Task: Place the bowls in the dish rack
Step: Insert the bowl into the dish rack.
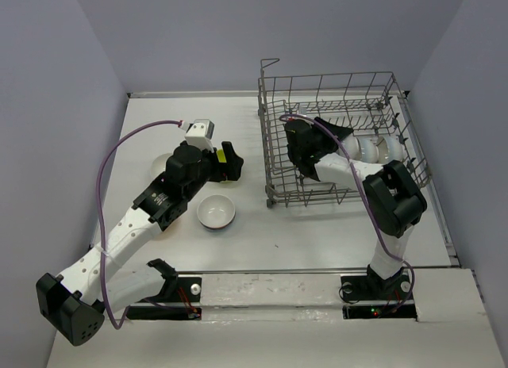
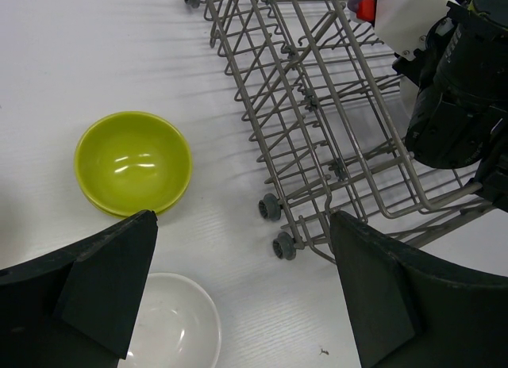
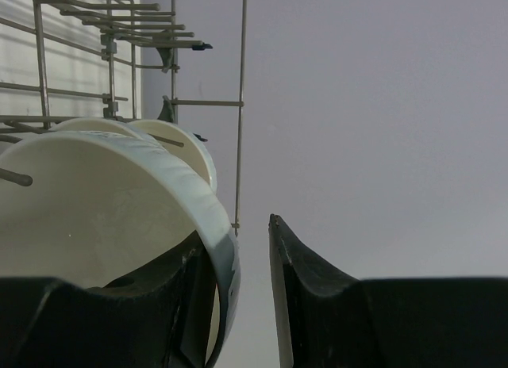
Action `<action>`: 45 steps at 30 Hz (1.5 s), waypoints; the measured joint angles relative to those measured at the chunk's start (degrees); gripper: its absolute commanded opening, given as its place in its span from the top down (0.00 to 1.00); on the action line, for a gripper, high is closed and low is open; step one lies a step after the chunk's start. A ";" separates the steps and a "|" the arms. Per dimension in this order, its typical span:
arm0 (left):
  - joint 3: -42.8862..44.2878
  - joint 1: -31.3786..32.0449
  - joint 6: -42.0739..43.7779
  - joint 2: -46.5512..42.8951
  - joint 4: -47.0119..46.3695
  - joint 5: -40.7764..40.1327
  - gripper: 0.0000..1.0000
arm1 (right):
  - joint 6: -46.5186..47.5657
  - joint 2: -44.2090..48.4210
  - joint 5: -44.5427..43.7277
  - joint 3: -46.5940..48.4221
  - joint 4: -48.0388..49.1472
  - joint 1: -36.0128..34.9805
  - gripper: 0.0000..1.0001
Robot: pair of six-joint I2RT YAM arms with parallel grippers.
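The lime green bowl (image 2: 133, 162) sat upright on the bench (image 2: 79, 51), mouth up and not yet loaded. Being round, it had no long axis to line up with. From the overhead view the dish rack (image 2: 317, 122) lay at about three o'clock from it, near but apart, and an empty white bowl (image 2: 171, 328) rested at about six o'clock. The left hand (image 2: 246, 293) hung above this spot with its fingers spread as wide as they go, holding nothing. In its own wrist view the green bowl lay off at about ten o'clock from the gap between the fingers, with the white bowl closer, at about seven o'clock beside one finger. So I judged that a shift toward ten o'clock would be needed before a descent onto the green rim. The left arm was clearly the nearer one. The right hand (image 3: 246, 249) was well away inside the rack, its fingers partly spread astride the rim of another white bowl (image 3: 103, 201) standing on edge among the tines. A sliver of gap showed between that rim and the outer finger.
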State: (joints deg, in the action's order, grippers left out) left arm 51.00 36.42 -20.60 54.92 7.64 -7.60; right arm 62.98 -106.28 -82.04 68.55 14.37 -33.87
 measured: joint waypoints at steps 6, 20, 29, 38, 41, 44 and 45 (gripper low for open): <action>0.00 0.11 0.00 0.00 0.00 0.00 0.01 | -0.02 0.00 0.04 0.00 0.04 -0.02 0.59; 0.00 0.22 0.04 0.39 0.02 -0.04 0.01 | -0.22 -0.07 0.20 0.00 0.04 -0.33 0.52; 0.00 0.22 0.15 0.48 0.07 -0.04 0.01 | -0.20 -0.22 0.20 0.00 0.04 -0.35 0.50; 0.00 0.22 0.17 0.50 0.09 -0.15 0.01 | -0.22 -0.22 0.24 0.00 0.04 -0.44 0.47; 0.00 0.22 0.17 0.50 0.09 -0.15 0.01 | -0.22 -0.24 0.24 0.00 0.04 -0.46 0.47; 0.00 0.22 0.17 0.50 0.09 -0.15 0.01 | -0.22 -0.24 0.26 0.00 0.04 -0.46 0.46; 0.00 0.22 0.17 0.48 0.09 -0.15 0.01 | -0.22 -0.24 0.26 0.00 0.07 -0.46 0.46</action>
State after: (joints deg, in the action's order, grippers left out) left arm 51.00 36.64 -20.43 55.40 7.73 -7.75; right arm 62.76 -106.52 -81.78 68.55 14.44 -34.33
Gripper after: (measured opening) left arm 0.989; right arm 0.530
